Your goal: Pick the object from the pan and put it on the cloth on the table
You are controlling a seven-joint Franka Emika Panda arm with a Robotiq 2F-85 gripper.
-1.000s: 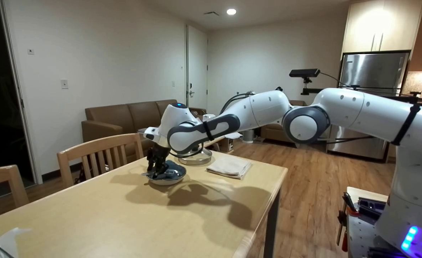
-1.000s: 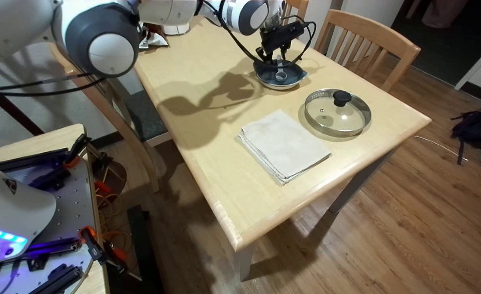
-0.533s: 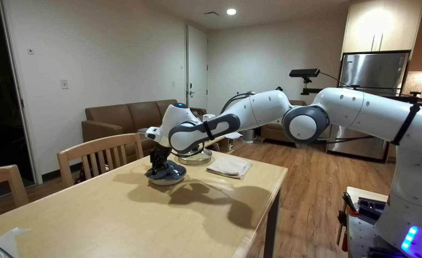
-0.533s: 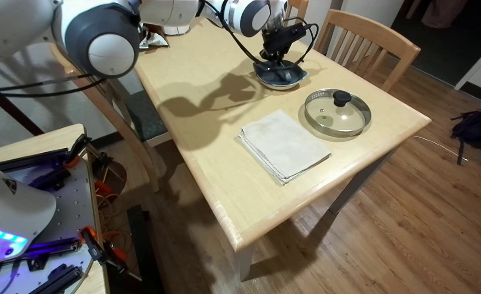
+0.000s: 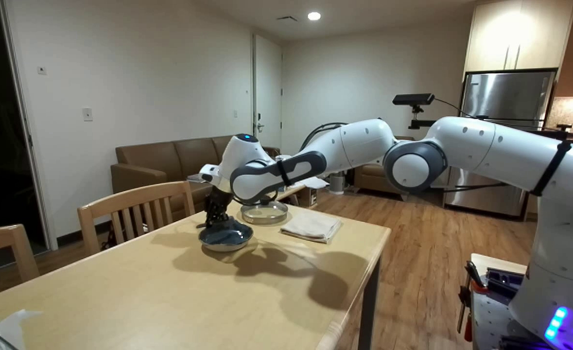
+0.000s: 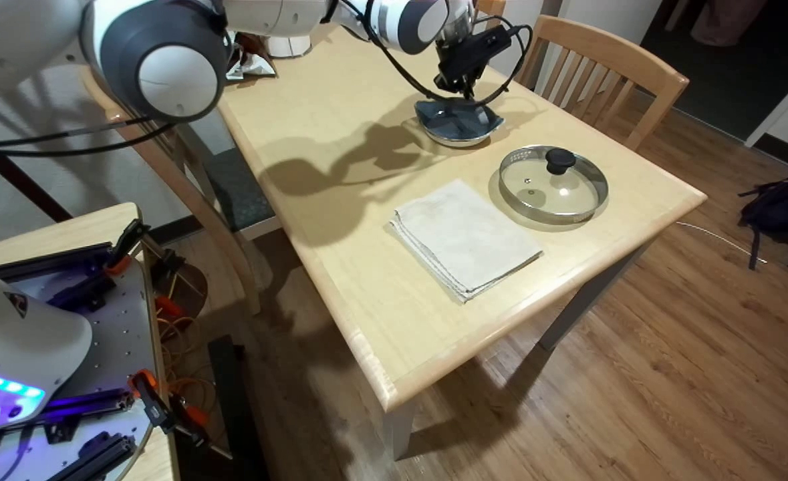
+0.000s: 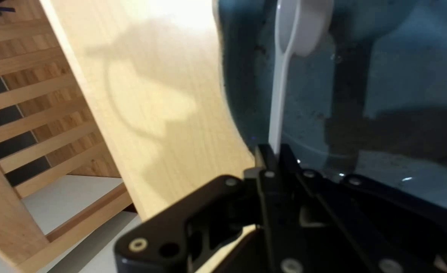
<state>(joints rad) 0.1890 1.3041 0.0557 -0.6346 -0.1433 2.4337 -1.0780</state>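
A small white measuring spoon (image 7: 279, 98) shows in the wrist view, its bowl pointing away from my gripper. My gripper (image 7: 277, 155) is shut on its handle, over the inner edge of the blue-grey pan (image 7: 306, 117). In both exterior views my gripper (image 5: 217, 221) (image 6: 464, 92) is just above the pan (image 5: 225, 247) (image 6: 460, 141), at its far side. The spoon is hard to make out there. The folded pale cloth (image 5: 311, 226) (image 6: 466, 237) lies flat on the table, apart from the pan, with nothing on it.
A glass lid (image 6: 554, 187) with a black knob lies beside the cloth and the pan; it also shows in an exterior view (image 5: 264, 214). Wooden chairs (image 6: 607, 73) stand along the table's edge. A foil packet (image 6: 254, 65) is at the table's other end.
My gripper was open around the spoon's handle in the pan one second ago. It has shut on the handle and risen a little, with the spoon in it. Pan and cloth have not moved.
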